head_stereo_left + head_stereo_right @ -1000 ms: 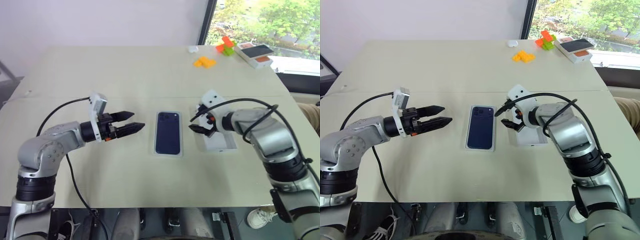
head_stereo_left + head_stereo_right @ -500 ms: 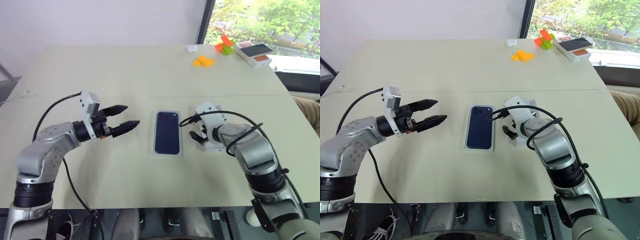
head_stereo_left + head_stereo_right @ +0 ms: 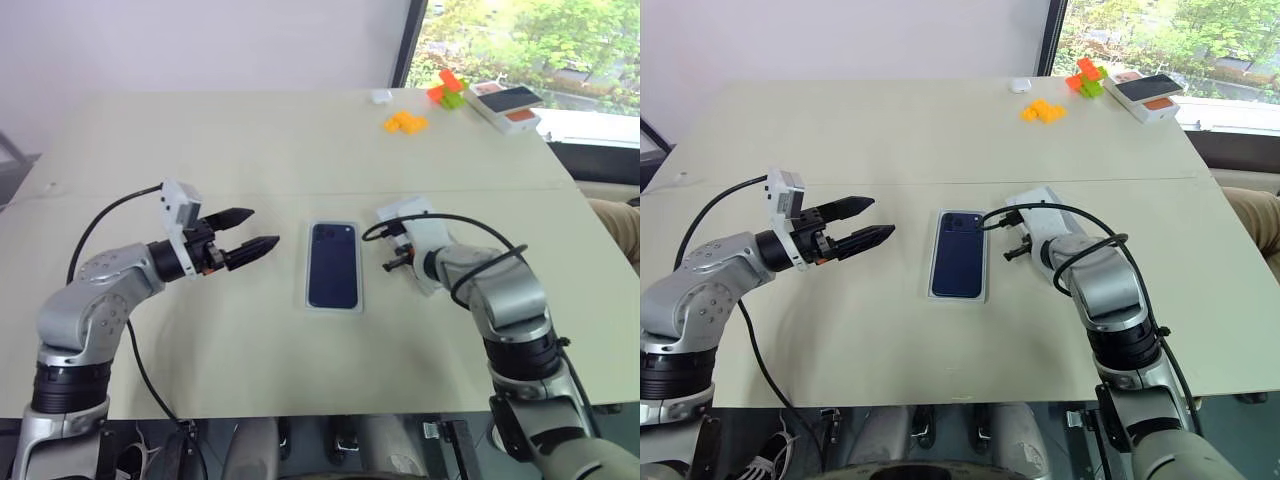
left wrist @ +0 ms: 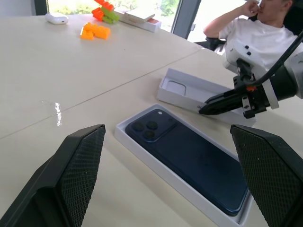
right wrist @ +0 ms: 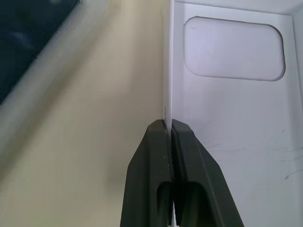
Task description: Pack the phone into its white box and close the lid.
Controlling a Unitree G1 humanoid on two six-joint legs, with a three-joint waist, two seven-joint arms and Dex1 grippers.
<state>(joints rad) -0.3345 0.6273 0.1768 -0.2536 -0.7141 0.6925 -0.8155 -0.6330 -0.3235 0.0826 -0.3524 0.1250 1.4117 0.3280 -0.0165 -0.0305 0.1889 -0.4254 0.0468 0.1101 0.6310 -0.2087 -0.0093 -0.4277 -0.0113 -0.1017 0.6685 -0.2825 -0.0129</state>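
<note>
Phone (image 3: 333, 264) sits face down in the white box (image 3: 312, 300), camera cluster toward the far end, in the middle of the counter (image 3: 260, 150); packing looks done, so what is left is the cover. Just beside the box, on the robot's right, the lid (image 4: 189, 90) lies open side up, its plain white inside showing a rounded rectangular recess. That upturned pose is likely why the right claw (image 5: 169, 130) comes at it from the edge: its two black fingers are pinched together on the lid's thin side wall nearest the box, one finger inside the wall and one outside, a grip that would allow lifting and flipping it over. The left claw (image 3: 258, 230) hangs above the counter on the other side of the box, well apart from it, fingers spread wide and holding nothing, probably waiting to steady the box.

Count: one phone, one white box, one lid, two claws. At the counter's far right corner stand one white-and-orange box (image 3: 505, 103) with a dark top, a cluster of orange blocks (image 3: 407, 123), a red-and-green block pile (image 3: 448, 88) and one small white object (image 3: 380, 97). One person (image 4: 255, 33) sits beyond the counter.
</note>
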